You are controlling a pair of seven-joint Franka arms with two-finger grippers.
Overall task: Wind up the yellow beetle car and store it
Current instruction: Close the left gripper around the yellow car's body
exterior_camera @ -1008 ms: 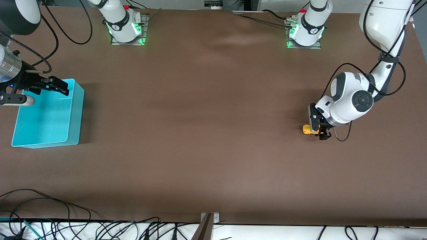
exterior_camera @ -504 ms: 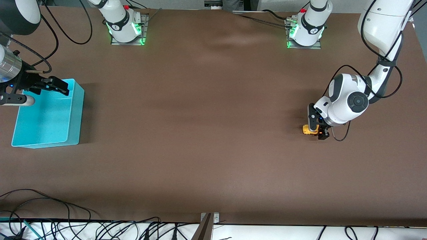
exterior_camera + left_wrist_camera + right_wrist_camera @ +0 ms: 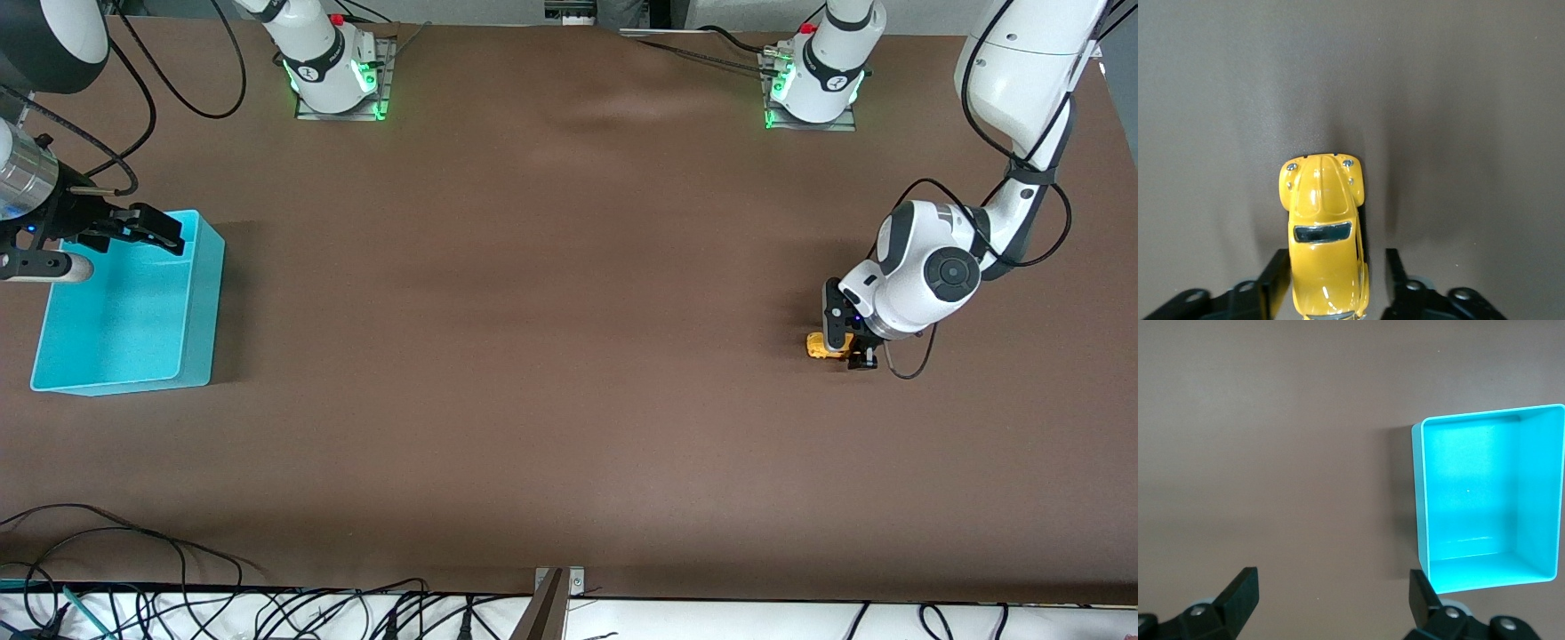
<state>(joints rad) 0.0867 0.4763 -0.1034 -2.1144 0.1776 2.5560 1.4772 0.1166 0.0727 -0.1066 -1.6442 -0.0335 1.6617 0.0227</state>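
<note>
The yellow beetle car (image 3: 820,346) stands on the brown table toward the left arm's end. My left gripper (image 3: 846,343) is down at the table with its fingers on either side of the car's rear half. In the left wrist view the car (image 3: 1321,220) lies between the black fingers (image 3: 1276,277). One finger is against its side and a narrow gap shows at the other, so the left gripper (image 3: 1336,270) is open. My right gripper (image 3: 151,229) is open and empty and waits up in the air by the turquoise bin (image 3: 200,293).
The turquoise bin (image 3: 1540,487) is empty and stands at the right arm's end of the table. Both arm bases stand along the table edge farthest from the front camera. Cables lie along the edge nearest it.
The left arm's wrist has shifted slightly over the car while its fingers stay around it. The car and the right arm have not moved.
</note>
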